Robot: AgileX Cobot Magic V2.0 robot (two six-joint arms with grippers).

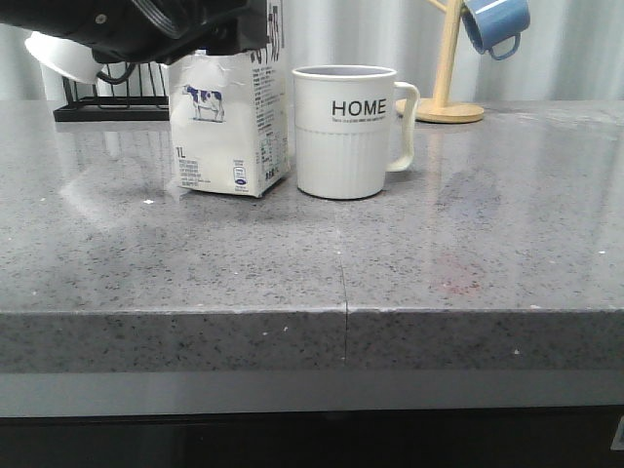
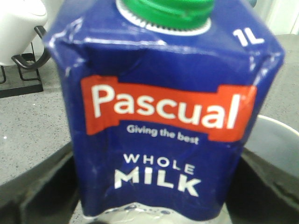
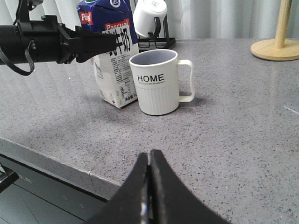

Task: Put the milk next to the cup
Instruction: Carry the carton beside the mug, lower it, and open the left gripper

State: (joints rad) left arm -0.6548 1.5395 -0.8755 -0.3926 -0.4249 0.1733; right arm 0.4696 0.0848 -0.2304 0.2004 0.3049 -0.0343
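Grey stone counter [image 1: 468, 244] holds our cup [image 1: 343, 132]; our left claw [image 2: 154, 205] is open around the milk [image 1: 229, 127], which stands just beside it so they sit together; our right claw [image 3: 149, 186] waits pinched closed, holding nothing.

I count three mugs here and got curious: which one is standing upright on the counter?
The HOME mug, upright beside the milk. The blue mug hangs from the wooden stand, and the white mug sits tilted on the black rack.
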